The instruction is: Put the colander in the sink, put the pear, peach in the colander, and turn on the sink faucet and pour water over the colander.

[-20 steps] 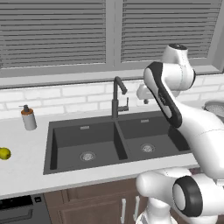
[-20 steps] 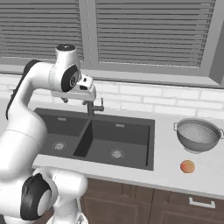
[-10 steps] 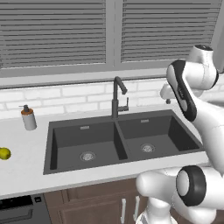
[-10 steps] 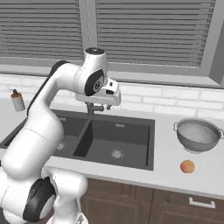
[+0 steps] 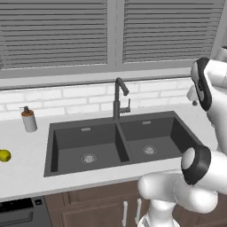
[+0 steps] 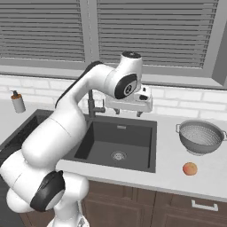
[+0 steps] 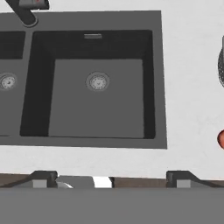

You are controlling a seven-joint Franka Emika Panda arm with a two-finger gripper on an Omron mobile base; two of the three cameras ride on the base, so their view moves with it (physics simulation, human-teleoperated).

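The colander (image 6: 201,138) stands upright on the pale worktop (image 6: 177,170) to the right of the sink (image 6: 116,141), well apart from the basin edge; its dark rim also cuts into the right border of the hand view. The peach (image 6: 189,168) lies on the worktop just in front of the colander, not touching it. The pear (image 5: 4,155) sits far off on the other side, on the worktop left of the sink. Both dark basins hold nothing but their round steel drains. The sink faucet (image 5: 119,99) rises behind the divider between the basins, and no blue stream runs from it. A soap pump bottle (image 5: 29,119) stands on the worktop near the back left corner of the sink. The end effector (image 6: 128,112) hangs above the front edge of the right basin, fingers spread wide with nothing between them, pointing down at the sink. Behind the worktop runs a white brick backsplash (image 5: 71,97) under a grey sill and closed window blinds (image 5: 53,33); brown cabinet fronts (image 6: 146,208) lie below
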